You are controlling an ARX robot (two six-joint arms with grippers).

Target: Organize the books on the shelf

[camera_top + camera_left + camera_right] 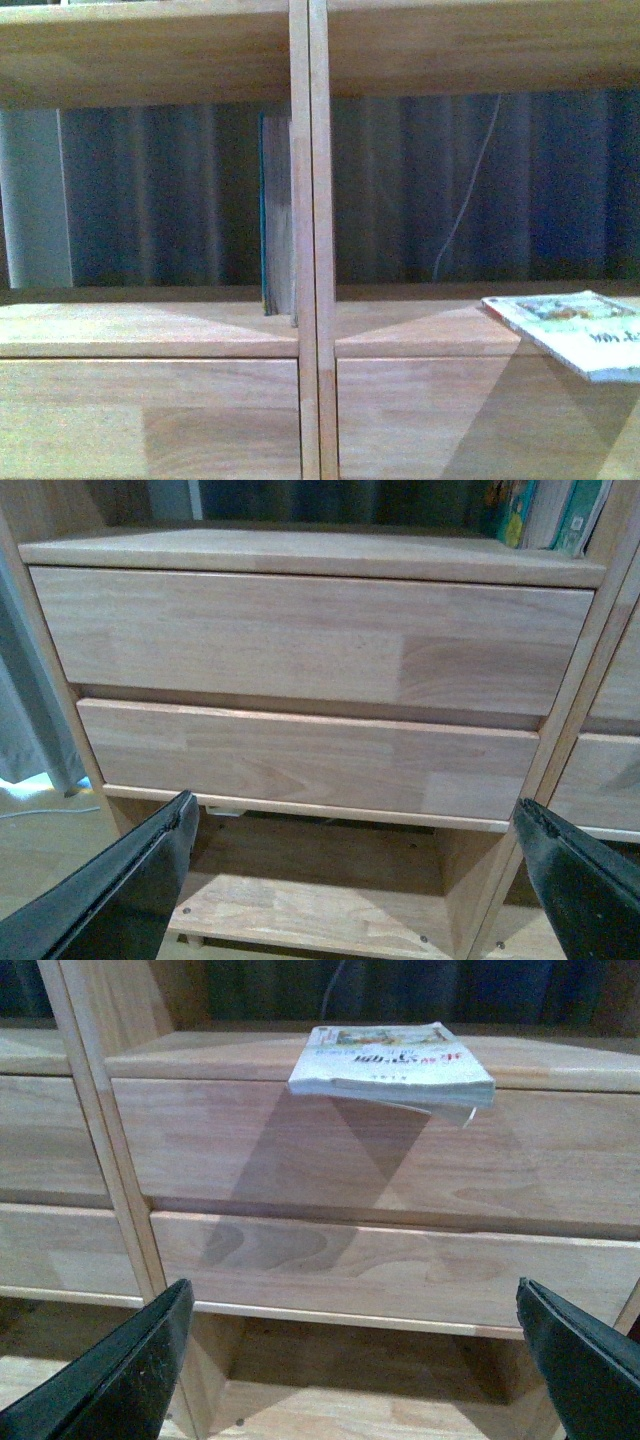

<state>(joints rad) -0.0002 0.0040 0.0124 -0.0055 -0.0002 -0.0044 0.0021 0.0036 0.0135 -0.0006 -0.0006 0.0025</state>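
The light-wood shelf fills the front view. A teal book stands upright in the left bay, against the double central upright. In the left wrist view, upright books show at the same spot. The white paperback lies flat on the right bay's board, overhanging its front edge above the drawers; it is also in the right wrist view. My left gripper is open and empty, low in front of the left drawer fronts. My right gripper is open and empty, below the paperback. Neither arm shows in the front view.
A dark curtain hangs behind the shelf, with a thin white cord in the right bay and a pale panel at far left. Under the drawers is a low open board. A grey curtain hangs left of the unit.
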